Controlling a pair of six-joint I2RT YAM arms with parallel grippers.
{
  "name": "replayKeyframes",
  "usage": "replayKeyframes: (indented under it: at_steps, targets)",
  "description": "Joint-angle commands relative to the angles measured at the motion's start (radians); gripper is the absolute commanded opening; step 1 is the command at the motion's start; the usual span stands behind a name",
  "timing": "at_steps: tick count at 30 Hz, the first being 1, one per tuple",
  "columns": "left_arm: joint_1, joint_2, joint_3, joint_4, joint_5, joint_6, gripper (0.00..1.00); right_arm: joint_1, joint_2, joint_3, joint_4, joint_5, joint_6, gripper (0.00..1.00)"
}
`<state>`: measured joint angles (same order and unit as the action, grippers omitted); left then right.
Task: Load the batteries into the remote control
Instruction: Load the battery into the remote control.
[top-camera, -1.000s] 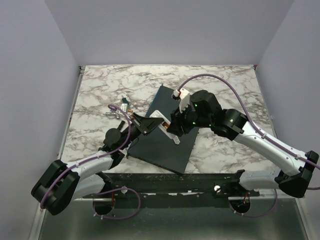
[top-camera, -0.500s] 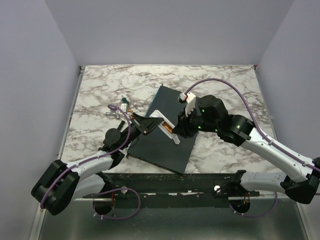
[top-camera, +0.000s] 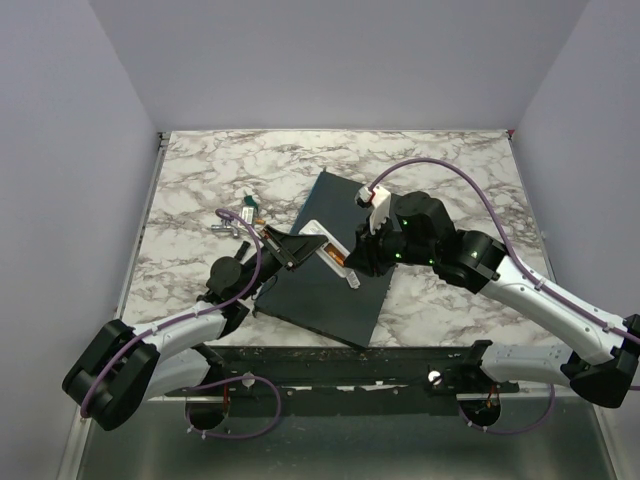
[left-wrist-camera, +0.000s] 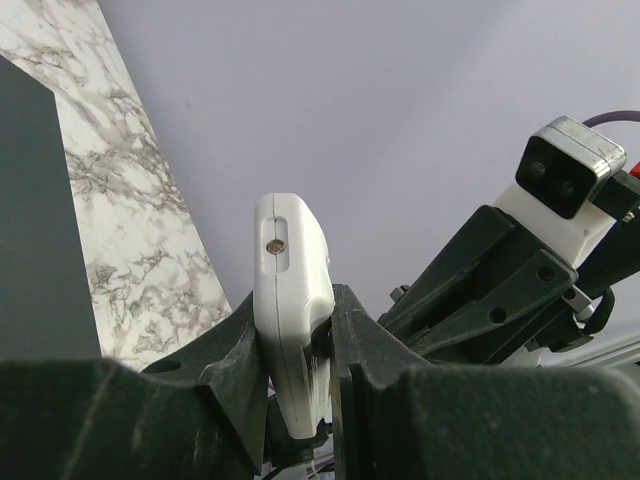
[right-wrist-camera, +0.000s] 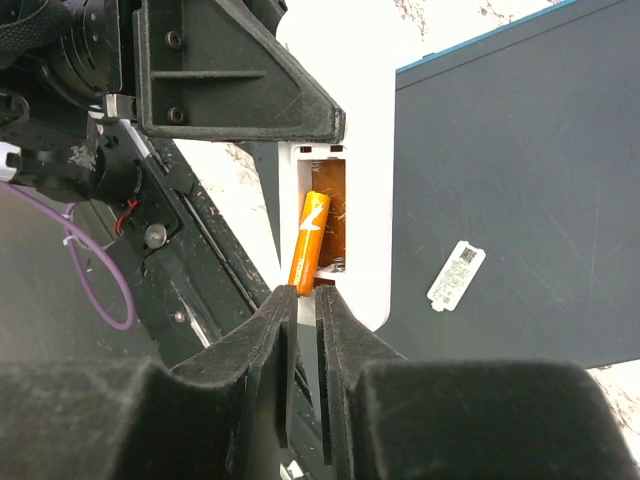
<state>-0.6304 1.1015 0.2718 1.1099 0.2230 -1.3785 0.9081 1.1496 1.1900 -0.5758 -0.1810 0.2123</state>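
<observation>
clamps white plastic remote control (left-wrist-camera: 290, 290) in left tool (left-wrist-camera: 295, 325); holds narrow right tool (right-wrist-camera: 303, 298) at 6 o'clock of cylindrical orange battery (right-wrist-camera: 311, 232), grip unclear.

1. The left tool (top-camera: 300, 245) clamps the remote control (top-camera: 318, 233) above the dark slab (top-camera: 310, 295). Its finger covers one end of the open bay.
2. The right tool (right-wrist-camera: 303, 297) stands at the bay's other end. Only a slit shows between its tips, just beside the tilted battery (right-wrist-camera: 310, 238).
3. Between the two tools, only the short stretch of bay is reachable.
4. The slab beside the remote control lies flat and bare except for a white battery cover.
5. The far desk (top-camera: 220, 170) is open. Small items (top-camera: 238, 218) lie near the left arm.
6. A purple cable (top-camera: 430, 160) arcs over the right arm.
</observation>
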Motion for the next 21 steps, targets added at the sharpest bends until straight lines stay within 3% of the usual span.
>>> replayKeyframes:
  at_steps: [1,21]
  targets:
    - [-0.003,-0.007,0.001,0.042,0.020,0.000,0.00,-0.002,-0.005,-0.007,0.025,-0.014,0.005,0.20]
    - [-0.003,0.001,-0.005,0.060,0.019,-0.005,0.00,-0.001,0.018,-0.009,0.043,-0.006,0.013,0.19]
